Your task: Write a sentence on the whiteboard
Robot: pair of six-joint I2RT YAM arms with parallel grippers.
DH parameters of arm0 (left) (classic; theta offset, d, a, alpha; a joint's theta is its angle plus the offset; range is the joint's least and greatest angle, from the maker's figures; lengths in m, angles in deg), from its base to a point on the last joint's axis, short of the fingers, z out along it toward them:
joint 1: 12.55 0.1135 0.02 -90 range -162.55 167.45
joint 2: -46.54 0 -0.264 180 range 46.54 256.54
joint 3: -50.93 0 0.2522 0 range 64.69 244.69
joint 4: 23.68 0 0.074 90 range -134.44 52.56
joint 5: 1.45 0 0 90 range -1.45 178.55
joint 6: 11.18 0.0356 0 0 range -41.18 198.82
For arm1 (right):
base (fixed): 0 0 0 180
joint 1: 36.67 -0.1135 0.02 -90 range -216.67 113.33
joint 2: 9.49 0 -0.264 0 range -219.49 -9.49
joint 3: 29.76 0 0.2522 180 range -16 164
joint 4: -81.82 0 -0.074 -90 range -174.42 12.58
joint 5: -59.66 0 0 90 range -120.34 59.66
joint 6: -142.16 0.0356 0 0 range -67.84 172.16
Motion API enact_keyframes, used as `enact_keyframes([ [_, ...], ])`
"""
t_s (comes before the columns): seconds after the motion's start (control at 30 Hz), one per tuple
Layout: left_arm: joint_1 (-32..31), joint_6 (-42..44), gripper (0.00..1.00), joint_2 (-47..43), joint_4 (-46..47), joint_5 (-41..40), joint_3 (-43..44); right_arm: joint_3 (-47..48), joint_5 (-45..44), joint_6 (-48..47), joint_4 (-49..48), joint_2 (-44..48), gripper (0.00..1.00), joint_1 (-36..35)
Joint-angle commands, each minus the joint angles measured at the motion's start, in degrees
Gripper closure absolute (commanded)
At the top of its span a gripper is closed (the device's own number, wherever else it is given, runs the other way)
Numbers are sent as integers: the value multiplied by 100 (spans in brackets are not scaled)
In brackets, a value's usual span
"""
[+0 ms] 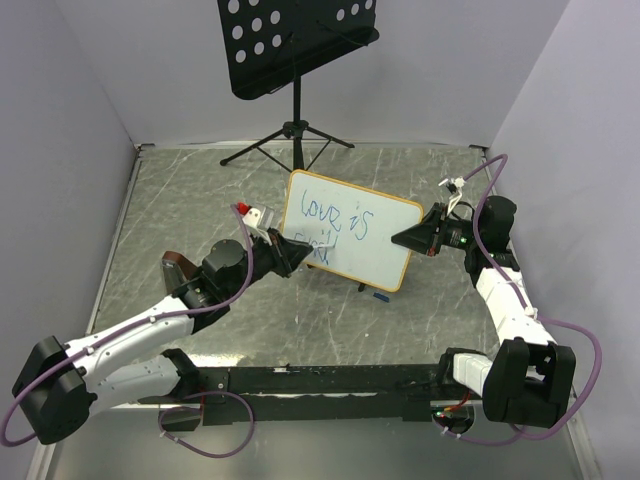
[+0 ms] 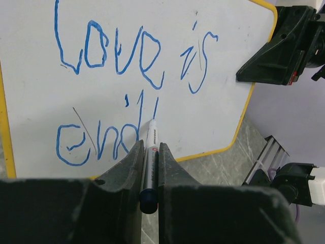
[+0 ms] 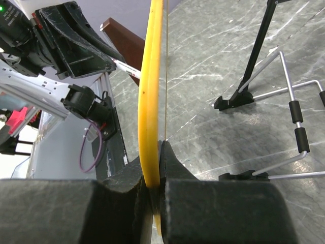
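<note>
Against the whiteboard (image 2: 218, 101), left pincer (image 2: 151, 148) holds marker (image 2: 149, 173).

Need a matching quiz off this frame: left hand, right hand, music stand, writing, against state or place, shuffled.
1. left hand
2. right hand
3. music stand
4. writing

A. blue, on the whiteboard
B. shut on the whiteboard's edge
C. shut on the marker
D. standing beyond the whiteboard

Pairs: 1-C, 2-B, 3-D, 4-A

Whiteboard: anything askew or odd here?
The whiteboard sits askew on the table, its right edge pinched by the right gripper. Thin grey stray strokes cross the sentence. A small blue item lies by its near edge.
</note>
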Motion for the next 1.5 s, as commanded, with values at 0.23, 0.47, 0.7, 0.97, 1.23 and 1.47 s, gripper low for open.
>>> enact_keyframes([
  [0.23, -14, -103, 99, -127, -236, -38, -56, 110, 405, 57, -444, 207, 100, -25],
  [0.47, -5, -147, 99, -47, -333, 50, -47, 101, 405, 66, -444, 207, 100, -25],
  [0.7, -14, -191, 99, -12, -412, 111, -38, 101, 414, 75, -453, 216, 100, -25],
  [0.97, -14, -226, 99, 49, -596, 190, -21, 101, 414, 83, -470, 224, 100, -17],
  [1.23, -14, -279, 99, 128, -623, 375, -29, 92, 414, 101, -488, 224, 100, -25],
  [1.47, -5, -340, 99, 172, -465, 463, 41, 92, 423, 101, -497, 233, 100, -25],
])
